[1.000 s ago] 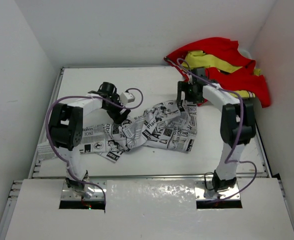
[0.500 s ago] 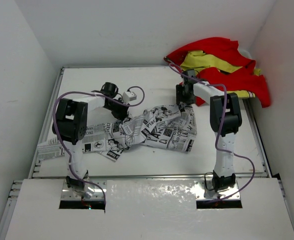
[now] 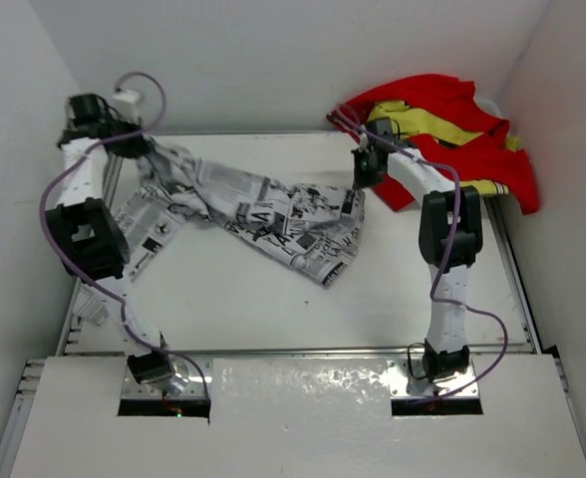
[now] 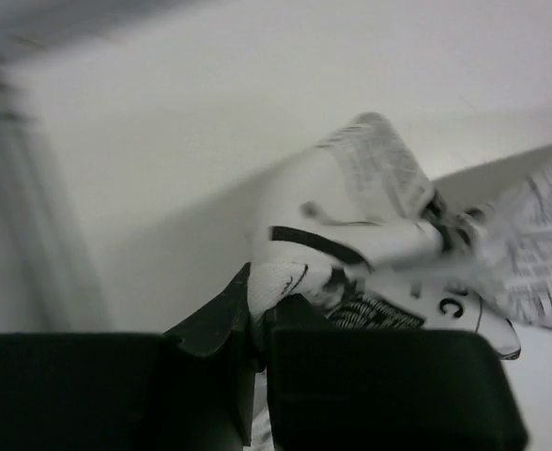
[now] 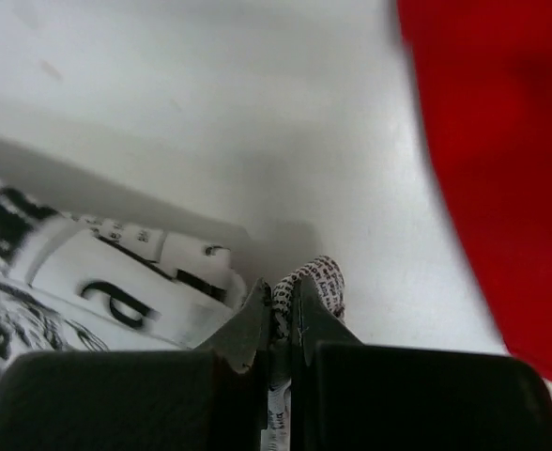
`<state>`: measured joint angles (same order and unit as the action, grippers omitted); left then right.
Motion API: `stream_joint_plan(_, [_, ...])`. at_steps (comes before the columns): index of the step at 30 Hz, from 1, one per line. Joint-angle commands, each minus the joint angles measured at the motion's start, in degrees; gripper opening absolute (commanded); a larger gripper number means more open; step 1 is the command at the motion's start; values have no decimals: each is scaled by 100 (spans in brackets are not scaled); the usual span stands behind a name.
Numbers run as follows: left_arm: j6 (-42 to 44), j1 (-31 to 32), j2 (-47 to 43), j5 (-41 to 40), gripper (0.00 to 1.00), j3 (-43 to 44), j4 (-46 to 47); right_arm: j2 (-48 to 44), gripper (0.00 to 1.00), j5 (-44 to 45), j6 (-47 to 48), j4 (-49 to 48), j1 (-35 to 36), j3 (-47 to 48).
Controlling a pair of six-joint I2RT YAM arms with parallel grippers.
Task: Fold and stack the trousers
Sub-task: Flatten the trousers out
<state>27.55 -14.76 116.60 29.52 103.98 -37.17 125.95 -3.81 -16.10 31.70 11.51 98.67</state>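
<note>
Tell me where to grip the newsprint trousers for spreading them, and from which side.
Take the trousers at the two ends of their far edge, each from outside, where the left gripper and right gripper are shut on them: the cloth hangs slack between those points, so pull it taut to spread it flat.

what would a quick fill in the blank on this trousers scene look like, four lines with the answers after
1. The left gripper and the right gripper are both ____ on the trousers.
2. The cloth heap beyond the right gripper is yellow and ____.
3. The left gripper holds its end near the far ____ corner of the table.
4. The trousers' print is black on ____.

Missing words: shut; red; left; white
</note>
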Motion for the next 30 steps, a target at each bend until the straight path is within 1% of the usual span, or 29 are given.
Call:
stream_joint_plan(1, [118,-334,-287,-314,0,1356,140,-615,0,-234,-60,-357,36,880])
stream_joint_plan(3, [486,-404,-313,-324,0,1851,-27,-817,0,-225,-78,-480,27,1215])
stream_joint_plan(4, [610,-404,-330,-333,0,2245,-140,-896,0,-216,-78,-603,27,1355])
stream_joint_plan(6, [1004,-404,-557,-306,0,2529,-185,-1246,0,-146,-60,-752,18,1409])
stream_joint_plan(8, [1426,-404,-882,-359,0,2548,-247,-1563,0,29,-8,-858,-26,1269])
stream_joint_plan(9, [1620,-404,-1015,-411,0,2470,-317,-1965,0,73,27,-989,-43,1138])
stream_joint_plan(10, [1796,-396,-1147,-438,0,2390,-465,-2195,0,204,63,-1069,-43,771])
stream_joint_plan(11, [2128,-404,-1470,-473,0,2120,-536,-2441,0,267,150,-1226,-52,559])
stream_joint_plan(12, [2349,-396,-1647,-552,0,1943,-702,-2966,0,372,194,-1332,-52,26])
stream_joint_plan(13, [2560,-404,-1823,-596,0,1741,-817,-3258,0,373,212,-1455,-52,-328])
stream_joint_plan(14, [3084,-396,-2155,-631,0,1348,-1027,-3566,0,486,212,-1805,-52,-697])
stream_joint_plan(15, [3385,-404,-2306,-710,0,1135,-1604,-4239,0,522,221,-2026,-52,-1153])
stream_joint_plan(16, [3649,-396,-2456,-771,0,854,-1905,-4593,0,748,204,-2228,-52,-2149])
stream_joint_plan(17, [4235,-396,-2788,-842,0,112,-2239,-4962,0,942,64,-2413,-43,-2673])
stream_joint_plan(18, [4511,-396,-2983,-1060,0,-330,-2538,-5323,0,1179,-68,-2676,-52,-3243])
stream_joint_plan(19, [4835,-396,-3159,-1193,1,-840,-2985,-6031,0,1695,-208,-2704,-52,-4293])
stream_joint_plan(20, [4926,-396,-3465,-1377,4,-1811,-3172,-6360,0,1943,-532,-2687,-61,-4774])
stream_joint_plan(21, [5066,-396,-3573,-1405,8,-2220,-3687,-6686,0,2207,-752,-2609,-52,-5274])
stream_joint_plan(22, [4945,-396,-3730,-1387,21,-2616,-3840,-7280,0,2444,-998,-2521,-70,-6158])
stream_joint_plan(23, [4770,-378,-3784,-1440,28,-3368,-3842,-7556,0,2795,-1505,-2398,-78,-6532])
stream_joint_plan(24, [4577,-335,-3828,-1605,33,-3680,-3842,-7794,0,2903,-1771,-2145,-79,-6910])
stream_joint_plan(25, [4445,-308,-3863,-1729,45,-4006,-3842,-8014,0,3000,-1992,-1994,-87,-7497])
stream_joint_plan(26, [4391,-282,-3968,-1904,48,-4557,-3842,-8373,0,3070,-2385,-1705,-79,-7729])
stream_joint_plan(27, [4425,-264,-4030,-2237,49,-4763,-3842,-8515,0,3227,-2555,-1563,-87,-8088])
stream_joint_plan(29, [4478,-272,-4197,-2537,50,-5123,-3842,-8866,0,3378,-2897,-1291,-96,-8320])
stream_joint_plan(30, [4452,-325,-4241,-2660,50,-5125,-3842,-8955,0,3474,-2960,-1089,-96,-8434])
